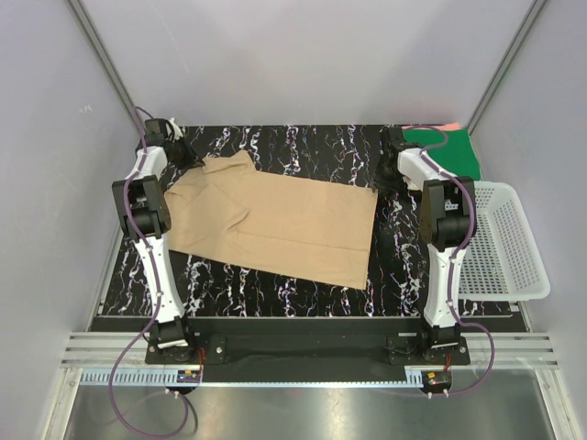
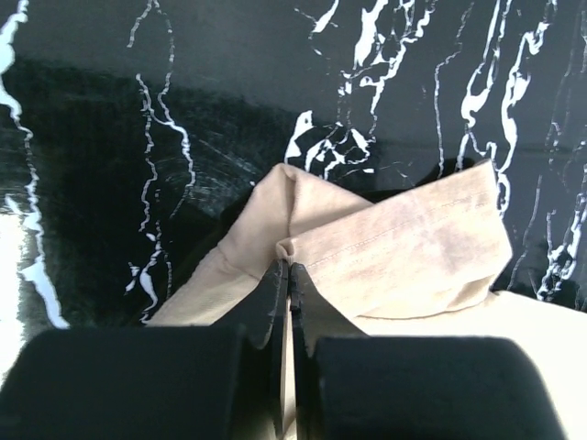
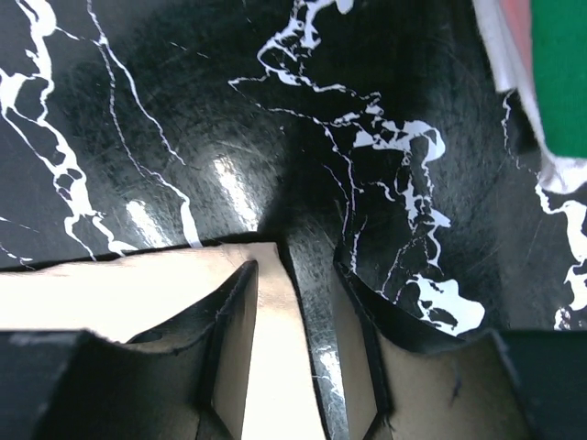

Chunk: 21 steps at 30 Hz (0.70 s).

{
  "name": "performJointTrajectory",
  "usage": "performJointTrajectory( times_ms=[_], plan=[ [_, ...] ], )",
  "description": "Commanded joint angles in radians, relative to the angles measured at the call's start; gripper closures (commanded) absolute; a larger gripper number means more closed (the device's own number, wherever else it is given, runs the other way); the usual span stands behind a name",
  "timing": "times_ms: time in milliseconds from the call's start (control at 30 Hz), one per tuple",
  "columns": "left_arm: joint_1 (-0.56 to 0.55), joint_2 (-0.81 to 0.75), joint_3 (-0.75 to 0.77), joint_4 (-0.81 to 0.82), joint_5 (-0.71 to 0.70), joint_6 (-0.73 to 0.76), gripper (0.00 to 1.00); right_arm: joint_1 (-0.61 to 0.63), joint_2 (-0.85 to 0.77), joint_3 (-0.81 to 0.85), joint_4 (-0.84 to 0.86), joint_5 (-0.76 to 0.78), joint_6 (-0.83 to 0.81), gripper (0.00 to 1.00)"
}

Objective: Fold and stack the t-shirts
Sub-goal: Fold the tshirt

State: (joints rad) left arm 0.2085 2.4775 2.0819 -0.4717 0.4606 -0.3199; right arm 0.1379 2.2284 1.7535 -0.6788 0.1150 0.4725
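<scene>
The tan t-shirt (image 1: pixel 275 220) lies spread flat on the black marbled table (image 1: pixel 303 147). My left gripper (image 1: pixel 188 152) is at the shirt's far left, by the sleeve. In the left wrist view it (image 2: pixel 288 268) is shut on a pinched fold of the tan t-shirt (image 2: pixel 413 238). My right gripper (image 1: pixel 390 170) hovers at the shirt's far right corner. In the right wrist view it (image 3: pixel 295 270) is open, with the corner of the tan t-shirt (image 3: pixel 138 284) lying between its jaws. A folded dark green t-shirt (image 1: pixel 449 151) sits at the back right, over a coral-pink one (image 1: pixel 447 126).
A white mesh basket (image 1: pixel 500 243) stands on the table at its right edge, beside the right arm. The green t-shirt (image 3: pixel 559 73) and the pink one (image 3: pixel 518 18) show at the right wrist view's top right. Grey walls close in the back and sides.
</scene>
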Motion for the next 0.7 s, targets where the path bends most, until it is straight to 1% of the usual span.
performJointTrajectory(
  times_ms=[0, 200, 333, 367, 433, 467, 500, 567, 667],
  plan=[
    [-0.003, -0.012, 0.055, 0.045, 0.062, -0.011, 1.00, 0.002, -0.020, 0.012, 0.042, 0.031, -0.020, 0.56],
    [-0.003, -0.006, 0.067, 0.058, 0.093, -0.028, 1.00, 0.002, 0.000, 0.015, 0.053, 0.008, -0.031, 0.59],
    [-0.003, -0.014, 0.061, 0.058, 0.096, -0.027, 1.00, 0.002, 0.002, 0.009, 0.062, 0.005, -0.035, 0.64],
    [-0.003, -0.020, 0.058, 0.058, 0.098, -0.021, 1.00, 0.002, 0.007, 0.014, 0.062, 0.006, -0.043, 0.69],
    [-0.001, -0.028, 0.053, 0.058, 0.096, -0.021, 1.00, 0.002, 0.011, 0.017, 0.067, -0.003, -0.048, 0.76],
    [-0.001, -0.032, 0.050, 0.058, 0.095, -0.016, 1.00, 0.000, 0.013, 0.020, 0.070, -0.009, -0.058, 0.85],
    [-0.001, -0.038, 0.052, 0.058, 0.092, -0.016, 1.00, 0.002, 0.019, 0.021, 0.073, -0.027, -0.061, 0.91],
    [-0.001, -0.046, 0.052, 0.058, 0.089, -0.015, 1.00, 0.000, 0.016, 0.017, 0.074, -0.028, -0.060, 1.00],
    [0.000, -0.054, 0.055, 0.058, 0.085, -0.013, 1.00, 0.002, 0.005, 0.005, 0.085, -0.023, -0.060, 1.00]
  ],
)
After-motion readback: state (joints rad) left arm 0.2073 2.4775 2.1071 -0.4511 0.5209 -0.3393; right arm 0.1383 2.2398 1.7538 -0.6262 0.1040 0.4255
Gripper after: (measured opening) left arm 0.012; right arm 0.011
